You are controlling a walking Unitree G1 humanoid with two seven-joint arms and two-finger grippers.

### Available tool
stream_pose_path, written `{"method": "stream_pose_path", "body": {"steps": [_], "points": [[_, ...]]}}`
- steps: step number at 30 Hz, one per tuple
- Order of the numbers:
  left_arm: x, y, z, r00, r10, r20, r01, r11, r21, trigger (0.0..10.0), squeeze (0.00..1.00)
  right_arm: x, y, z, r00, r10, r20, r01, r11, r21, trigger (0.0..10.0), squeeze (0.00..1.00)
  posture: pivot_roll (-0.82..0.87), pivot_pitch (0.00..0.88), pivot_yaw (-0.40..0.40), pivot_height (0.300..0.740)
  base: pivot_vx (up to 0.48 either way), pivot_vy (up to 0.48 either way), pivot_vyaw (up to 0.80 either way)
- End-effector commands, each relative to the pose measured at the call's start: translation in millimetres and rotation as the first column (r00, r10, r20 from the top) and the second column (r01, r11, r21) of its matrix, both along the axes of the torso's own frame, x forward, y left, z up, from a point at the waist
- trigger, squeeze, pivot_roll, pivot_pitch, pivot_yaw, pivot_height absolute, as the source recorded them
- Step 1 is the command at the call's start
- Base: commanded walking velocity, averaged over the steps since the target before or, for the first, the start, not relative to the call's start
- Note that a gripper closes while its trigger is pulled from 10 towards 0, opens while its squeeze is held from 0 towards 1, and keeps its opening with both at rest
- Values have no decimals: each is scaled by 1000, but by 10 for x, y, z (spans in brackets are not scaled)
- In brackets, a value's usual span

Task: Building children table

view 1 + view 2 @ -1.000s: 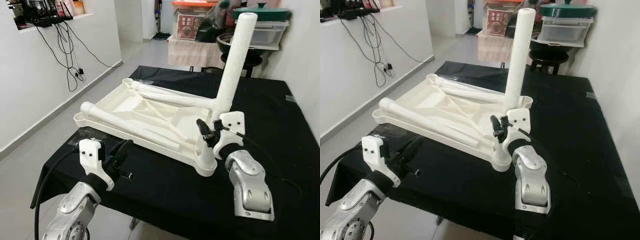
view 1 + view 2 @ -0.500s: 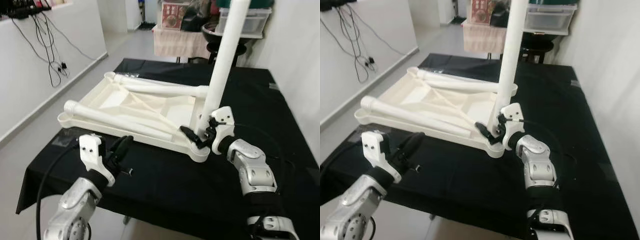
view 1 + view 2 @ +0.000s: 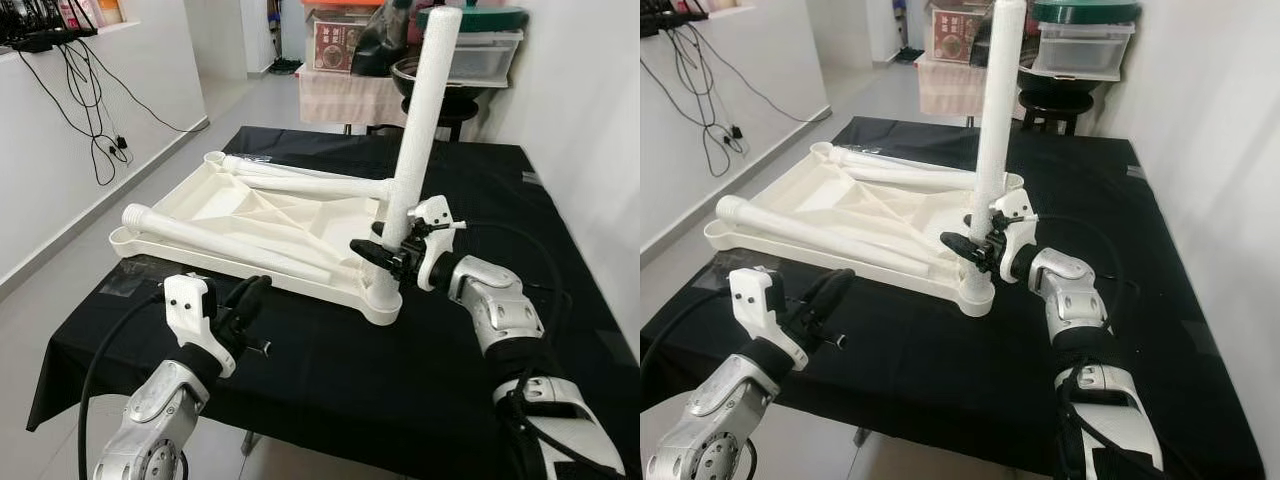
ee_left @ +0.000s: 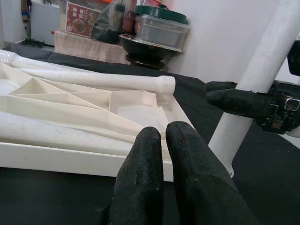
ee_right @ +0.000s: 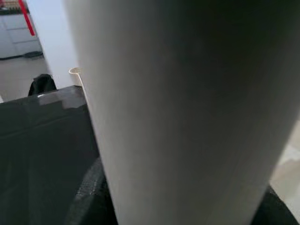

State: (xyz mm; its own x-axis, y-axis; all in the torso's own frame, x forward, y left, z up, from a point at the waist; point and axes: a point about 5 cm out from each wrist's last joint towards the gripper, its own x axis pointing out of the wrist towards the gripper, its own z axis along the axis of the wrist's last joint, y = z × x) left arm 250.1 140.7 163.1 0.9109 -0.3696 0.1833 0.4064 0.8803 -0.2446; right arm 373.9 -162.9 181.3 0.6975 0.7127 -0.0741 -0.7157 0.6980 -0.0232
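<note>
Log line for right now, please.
step: fit leg | right tool: shut on upright leg at tabletop corner | left tool: shut, idle by near edge | three legs loose on tabletop

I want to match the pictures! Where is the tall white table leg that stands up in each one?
Left eye: upright leg, right of centre, held by right gripper.
Right eye: centre.
Left wrist: far edge, slanting.
Right wrist: close up, across the middle.
Shared landmark: white tabletop.
</note>
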Motion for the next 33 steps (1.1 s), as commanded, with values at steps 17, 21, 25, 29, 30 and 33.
{"method": "stream_pose_path", "body": {"steps": [17,21,25,29,30,33], "points": [[-8,47,5,1000,9,6,-9,1000,3,10000,0,-586,-234,-575,687,-726,-24,716,682,-147,0,0,-57,21,-3,740,0,0,0],[2,59,-13,1000,9,2,-9,1000,6,10000,0,-534,-371,-477,671,-740,50,738,661,-137,0,0,-67,9,-6,740,0,0,0],[18,61,-24,1000,8,0,-8,1000,10,10000,0,-535,-440,-498,645,-761,69,761,631,-147,0,0,-54,0,-12,740,0,0,0],[23,71,-36,1000,18,-1,-18,1000,15,10000,0,-609,-480,-465,561,-821,107,823,539,-178,0,0,-57,0,-4,740,0,0,0],[22,69,-39,1000,16,-2,-15,1000,15,10000,0,-614,-514,-434,527,-841,119,844,503,-187,10000,0,-56,0,-2,740,0,0,0],[20,67,-41,1000,13,-3,-13,1000,14,10000,0,-615,-537,-413,507,-852,126,856,481,-191,10000,0,-56,0,-2,740,0,0,0]]}}
